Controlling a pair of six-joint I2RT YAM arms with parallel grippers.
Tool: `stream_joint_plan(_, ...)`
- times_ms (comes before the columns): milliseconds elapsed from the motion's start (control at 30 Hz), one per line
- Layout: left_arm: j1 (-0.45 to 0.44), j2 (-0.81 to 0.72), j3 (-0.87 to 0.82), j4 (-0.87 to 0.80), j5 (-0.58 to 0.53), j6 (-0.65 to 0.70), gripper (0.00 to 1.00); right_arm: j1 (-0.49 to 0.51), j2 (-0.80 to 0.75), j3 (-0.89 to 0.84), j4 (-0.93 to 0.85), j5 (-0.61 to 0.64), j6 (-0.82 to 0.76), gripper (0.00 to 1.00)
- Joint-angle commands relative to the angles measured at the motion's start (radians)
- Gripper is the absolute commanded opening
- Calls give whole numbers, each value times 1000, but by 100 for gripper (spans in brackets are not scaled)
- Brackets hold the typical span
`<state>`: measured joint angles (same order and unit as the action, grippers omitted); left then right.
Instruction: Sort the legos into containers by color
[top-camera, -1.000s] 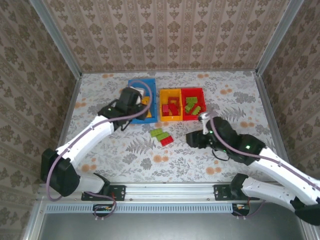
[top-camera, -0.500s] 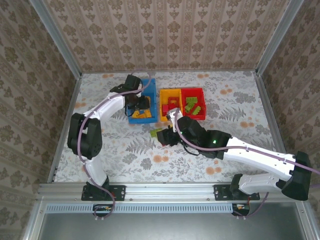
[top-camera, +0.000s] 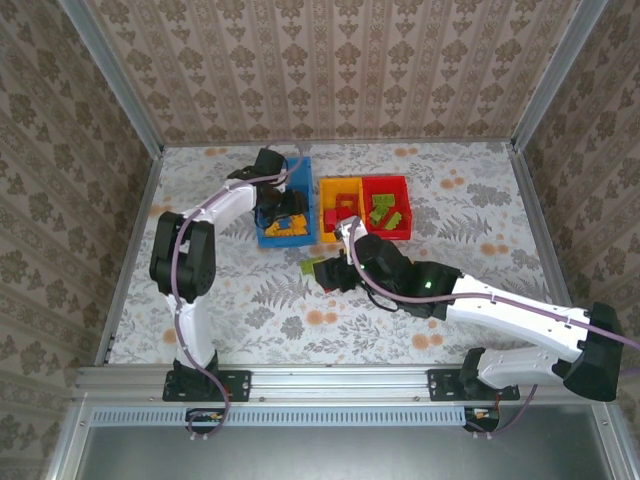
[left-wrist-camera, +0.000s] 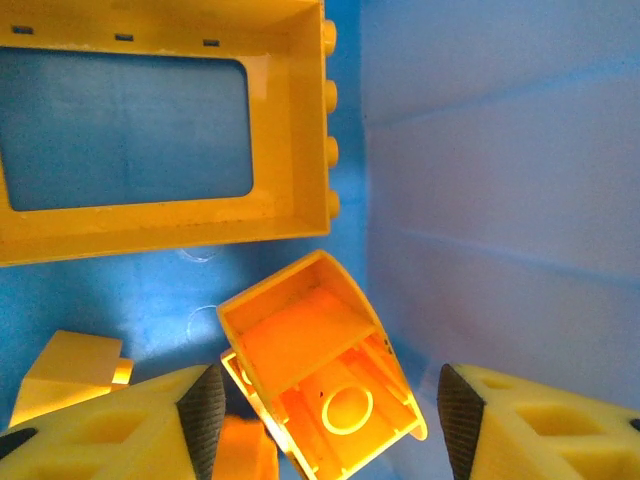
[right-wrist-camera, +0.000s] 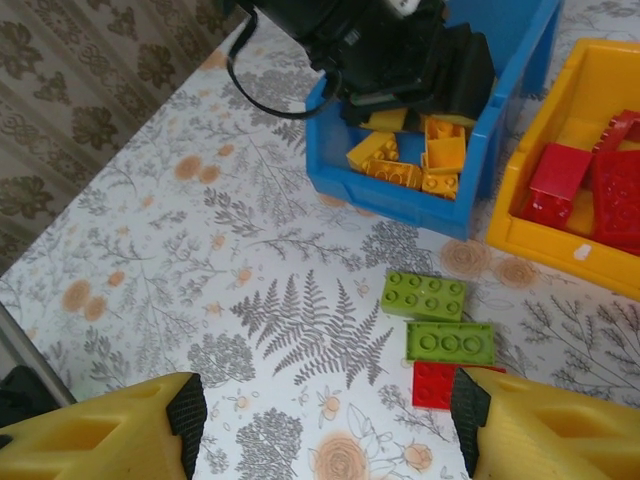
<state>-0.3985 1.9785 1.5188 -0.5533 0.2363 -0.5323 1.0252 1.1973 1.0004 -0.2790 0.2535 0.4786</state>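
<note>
We count three bins: a blue bin (right-wrist-camera: 400, 195), with a yellow bin (right-wrist-camera: 560, 250) and a red bin (top-camera: 388, 237) to its right. Near the blue bin lie three loose bricks: two green bricks (right-wrist-camera: 424, 296) (right-wrist-camera: 449, 342) and one red brick (right-wrist-camera: 440, 384).

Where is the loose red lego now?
Low and right in the right wrist view, the small red plastic brick lies on the floral table beside a green plastic brick, below the blue plastic bin.

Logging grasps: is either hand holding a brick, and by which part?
Neither. The left hand is open around a yellow brick in the blue bin; the right hand hangs open.
</note>
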Motion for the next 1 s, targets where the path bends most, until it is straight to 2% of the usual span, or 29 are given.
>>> stream_joint_plan(0,-3,-99,-3,-16,-35,-14,62,-12,-22,-29,-19,39,13,70)
stream_joint_plan(200,-27,-249,-79,0,-127,-62,63,-77,46,-43,-68,-8,-21,73)
stream_joint_plan(300,-51,-352,-142,26,-183,-96,63,-94,122,-26,-71,-52,-112,78)
stream_joint_plan(433,-139,-510,-248,50,-263,-134,63,-96,286,54,-101,-82,-281,84)
stream_joint_plan(633,-270,-784,-447,73,-407,-192,64,-101,536,208,-138,-36,-433,89)
stream_joint_plan(733,-328,-920,-529,54,-475,-216,66,-116,640,281,-149,-35,-464,90)
stream_joint_plan(967,-385,-1136,-638,-69,-520,-270,66,-163,805,418,-184,-122,-469,92)
